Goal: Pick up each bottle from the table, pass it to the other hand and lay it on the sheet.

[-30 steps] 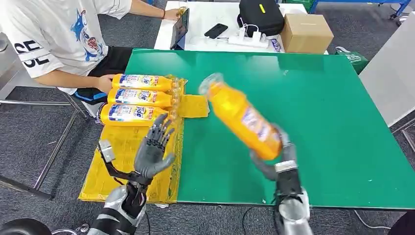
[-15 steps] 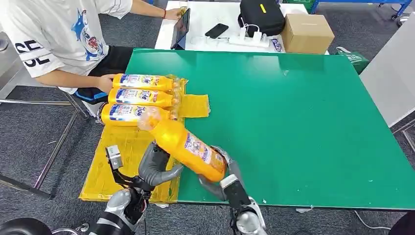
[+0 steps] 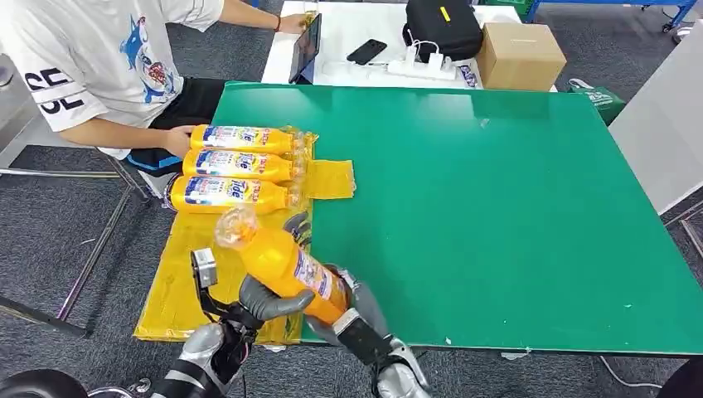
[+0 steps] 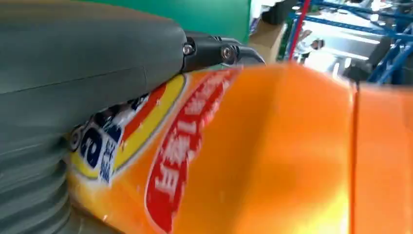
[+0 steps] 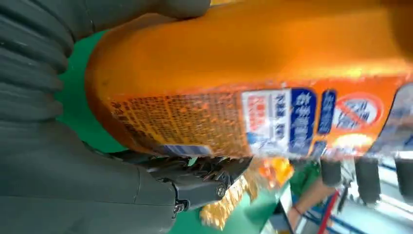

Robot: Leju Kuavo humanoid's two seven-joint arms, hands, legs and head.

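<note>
An orange bottle (image 3: 282,261) with a clear cap hangs tilted over the near left corner of the green table (image 3: 497,207), cap toward the yellow sheet (image 3: 191,274). My right hand (image 3: 355,308) grips its base from below. My left hand (image 3: 269,300) is open around its middle, thumb across the front and fingers (image 3: 298,225) behind. The left wrist view has the thumb (image 4: 87,48) lying against the bottle (image 4: 272,156) label. In the right wrist view my right hand (image 5: 97,185) cups the bottle (image 5: 253,73) base. Three more orange bottles (image 3: 236,164) lie side by side on the sheet's far end.
A person (image 3: 99,66) sits at the far left, with a hand beside the lying bottles. Behind the green table a white table carries a phone (image 3: 366,51), a black bag (image 3: 441,26) and a cardboard box (image 3: 519,55). The sheet's near half is bare.
My right arm swung the bottle from mid-table left and down to the near left corner. My left hand, open before, is still open, now around the bottle's middle.
</note>
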